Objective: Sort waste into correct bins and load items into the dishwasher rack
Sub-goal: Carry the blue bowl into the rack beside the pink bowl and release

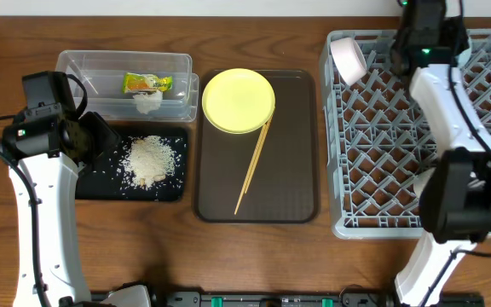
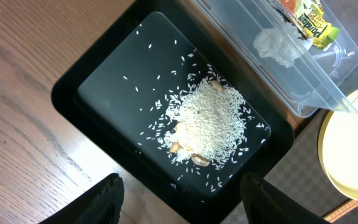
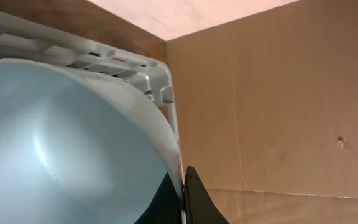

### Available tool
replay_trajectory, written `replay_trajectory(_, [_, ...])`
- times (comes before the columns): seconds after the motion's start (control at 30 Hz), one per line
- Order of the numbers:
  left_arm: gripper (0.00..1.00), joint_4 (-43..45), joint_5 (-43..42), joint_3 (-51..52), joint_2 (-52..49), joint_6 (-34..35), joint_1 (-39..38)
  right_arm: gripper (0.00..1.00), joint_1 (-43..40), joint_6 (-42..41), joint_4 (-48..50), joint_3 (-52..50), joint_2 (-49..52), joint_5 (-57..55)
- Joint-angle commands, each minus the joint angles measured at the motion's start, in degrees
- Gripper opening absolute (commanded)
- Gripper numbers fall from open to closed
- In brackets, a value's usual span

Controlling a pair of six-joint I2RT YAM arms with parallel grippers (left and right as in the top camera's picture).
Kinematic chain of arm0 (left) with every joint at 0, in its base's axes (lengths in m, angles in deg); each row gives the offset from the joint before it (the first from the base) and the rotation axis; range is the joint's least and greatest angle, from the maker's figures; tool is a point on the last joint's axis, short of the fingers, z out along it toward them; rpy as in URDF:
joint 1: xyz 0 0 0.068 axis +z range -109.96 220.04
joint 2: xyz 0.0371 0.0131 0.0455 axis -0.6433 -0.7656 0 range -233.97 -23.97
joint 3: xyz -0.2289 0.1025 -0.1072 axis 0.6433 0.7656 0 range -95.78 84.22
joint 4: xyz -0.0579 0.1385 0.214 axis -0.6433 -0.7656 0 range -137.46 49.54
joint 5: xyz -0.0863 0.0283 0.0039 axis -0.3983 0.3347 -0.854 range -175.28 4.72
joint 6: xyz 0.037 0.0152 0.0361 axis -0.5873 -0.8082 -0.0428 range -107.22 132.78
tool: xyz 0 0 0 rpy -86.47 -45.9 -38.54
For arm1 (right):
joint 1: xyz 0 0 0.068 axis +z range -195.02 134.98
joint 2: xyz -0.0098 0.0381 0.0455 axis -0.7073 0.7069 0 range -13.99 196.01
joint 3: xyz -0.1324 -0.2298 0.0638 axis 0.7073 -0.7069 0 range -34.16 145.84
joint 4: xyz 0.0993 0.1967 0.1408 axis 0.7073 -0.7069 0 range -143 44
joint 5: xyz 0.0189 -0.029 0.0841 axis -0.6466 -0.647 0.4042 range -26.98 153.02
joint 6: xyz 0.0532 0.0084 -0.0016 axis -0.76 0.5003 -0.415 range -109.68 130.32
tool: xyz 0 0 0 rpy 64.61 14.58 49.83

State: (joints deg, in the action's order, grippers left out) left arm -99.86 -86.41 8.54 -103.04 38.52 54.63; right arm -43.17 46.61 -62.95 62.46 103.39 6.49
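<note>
One light-blue bowl (image 1: 348, 58) was at the far side of the dishwasher rack (image 1: 382, 170), your right hand (image 3: 180, 202) closed on its rim; you needed to seat it firmly before letting go.

place: robot lab bench | cues: wooden table (image 1: 186, 256), cardboard wall (image 3: 278, 112) (plain, brown)

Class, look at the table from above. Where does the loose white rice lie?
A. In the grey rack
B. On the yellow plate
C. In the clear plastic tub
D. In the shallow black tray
D: the rice is heaped in the shallow black tray, while the clear tub beside it holds only the wrapper and the tissue.
</note>
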Motion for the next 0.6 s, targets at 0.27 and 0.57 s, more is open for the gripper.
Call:
replay_trajectory(0.27, [0.64, -0.11, 0.24, -0.39, 0.09, 0.52, 0.24, 0.01, 5.95, -3.06, 0.33, 0.11, 5.73, -5.42])
replay_trajectory(0.57, [0.64, -0.11, 0.22, -0.39, 0.09, 0.52, 0.24, 0.01, 7.98, -19.10, -9.40, 0.11, 5.81, -7.72])
